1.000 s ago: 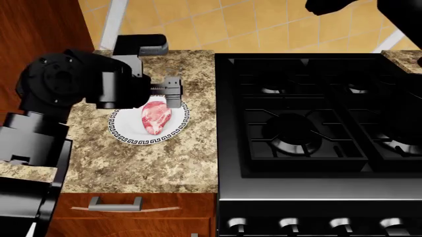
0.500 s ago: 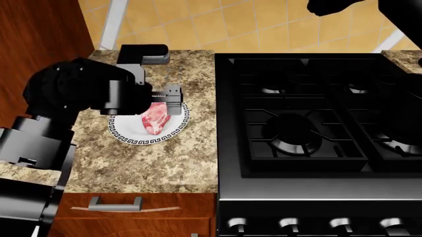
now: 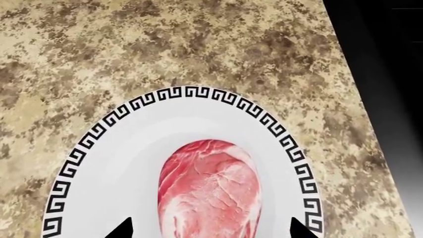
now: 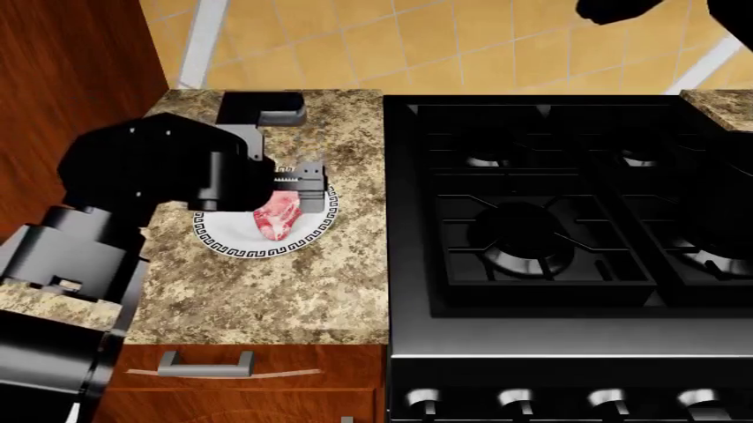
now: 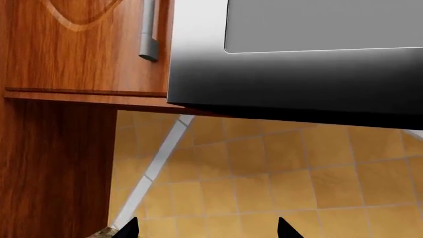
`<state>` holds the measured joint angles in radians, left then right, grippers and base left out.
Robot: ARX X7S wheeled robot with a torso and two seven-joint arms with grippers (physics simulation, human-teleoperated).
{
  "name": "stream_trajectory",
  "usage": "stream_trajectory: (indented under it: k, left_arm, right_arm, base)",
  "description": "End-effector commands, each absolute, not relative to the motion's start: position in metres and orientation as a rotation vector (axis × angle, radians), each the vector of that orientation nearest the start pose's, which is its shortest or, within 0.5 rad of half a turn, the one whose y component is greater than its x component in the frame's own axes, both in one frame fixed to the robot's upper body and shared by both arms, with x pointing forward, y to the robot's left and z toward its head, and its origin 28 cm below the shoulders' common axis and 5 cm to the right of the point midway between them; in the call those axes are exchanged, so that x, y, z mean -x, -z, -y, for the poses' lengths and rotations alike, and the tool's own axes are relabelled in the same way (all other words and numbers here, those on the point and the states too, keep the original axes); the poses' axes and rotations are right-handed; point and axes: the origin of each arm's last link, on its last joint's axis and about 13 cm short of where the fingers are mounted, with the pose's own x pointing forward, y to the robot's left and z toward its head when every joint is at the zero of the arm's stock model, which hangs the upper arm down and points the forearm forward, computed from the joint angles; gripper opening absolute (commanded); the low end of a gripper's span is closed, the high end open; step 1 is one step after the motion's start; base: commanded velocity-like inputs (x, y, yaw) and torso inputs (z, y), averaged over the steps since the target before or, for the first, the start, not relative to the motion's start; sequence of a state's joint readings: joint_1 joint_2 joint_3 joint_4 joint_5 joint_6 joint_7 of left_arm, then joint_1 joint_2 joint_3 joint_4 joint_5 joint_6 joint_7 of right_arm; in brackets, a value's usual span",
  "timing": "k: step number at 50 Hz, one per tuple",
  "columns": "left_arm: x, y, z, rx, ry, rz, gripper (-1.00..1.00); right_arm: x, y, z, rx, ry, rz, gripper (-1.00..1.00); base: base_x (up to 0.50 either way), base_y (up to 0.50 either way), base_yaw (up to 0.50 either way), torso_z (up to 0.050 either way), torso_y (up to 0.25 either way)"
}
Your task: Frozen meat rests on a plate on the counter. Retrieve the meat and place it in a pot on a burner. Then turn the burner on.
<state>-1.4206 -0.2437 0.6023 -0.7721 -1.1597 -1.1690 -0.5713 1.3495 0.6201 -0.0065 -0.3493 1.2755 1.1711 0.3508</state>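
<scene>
The meat, pink-red with white marbling, lies on the white plate with a black key-pattern rim, on the speckled counter left of the stove. My left gripper hangs just over the meat's far end and hides part of it. In the left wrist view the meat fills the middle of the plate, and the left gripper is open with one fingertip on either side. My right gripper is open and empty, raised at the top right. The pot is partly in view on the stove at the right edge.
The black stove takes up the right, with a front burner and a row of knobs along its front edge. The black block over the back of the counter is part of my left gripper. The right wrist view shows a wooden cabinet and a steel appliance above a tiled wall.
My left arm has shifted right and down over the plate, and now covers more of the meat. The right arm has drifted slightly right at the top edge.
</scene>
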Motion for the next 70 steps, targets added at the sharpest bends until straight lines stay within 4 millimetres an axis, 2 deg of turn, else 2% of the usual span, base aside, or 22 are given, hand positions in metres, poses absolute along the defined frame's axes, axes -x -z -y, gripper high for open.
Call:
stream_trajectory:
  k: [1, 6, 14, 31, 64, 70]
  left_arm:
    - [-0.381, -0.244, -0.2, -0.005, 0.02, -0.743, 1.0]
    - [-0.383, -0.243, -0.2, -0.007, 0.017, -0.747, 1.0]
    - [-0.384, -0.238, -0.199, -0.009, 0.019, -0.756, 1.0]
    - [-0.387, -0.232, -0.196, -0.02, 0.021, -0.769, 1.0]
    - [-0.392, -0.225, -0.197, -0.016, 0.017, -0.786, 1.0]
    - [-0.392, -0.224, -0.197, -0.017, 0.014, -0.788, 1.0]
  right_arm:
    - [-0.237, -0.383, 0.168, 0.013, -0.363, 0.369, 1.0]
    - [-0.236, -0.383, 0.168, 0.013, -0.362, 0.366, 1.0]
    - [-0.257, -0.371, 0.154, 0.015, -0.36, 0.359, 1.0]
    - [-0.266, -0.36, 0.147, 0.008, -0.355, 0.352, 1.0]
    - [-0.27, -0.355, 0.15, 0.008, -0.355, 0.341, 1.0]
    - [-0.264, -0.362, 0.157, 0.006, -0.356, 0.342, 1.0]
  base:
    - [0.0, 0.0, 0.0, 0.0, 0.0]
    - [0.0, 0.0, 0.0, 0.0, 0.0]
    - [0.0, 0.0, 0.0, 0.0, 0.0]
    - [0.0, 0.0, 0.0, 0.0, 0.0]
    - [0.0, 0.0, 0.0, 0.0, 0.0]
    - [0.0, 0.0, 0.0, 0.0, 0.0]
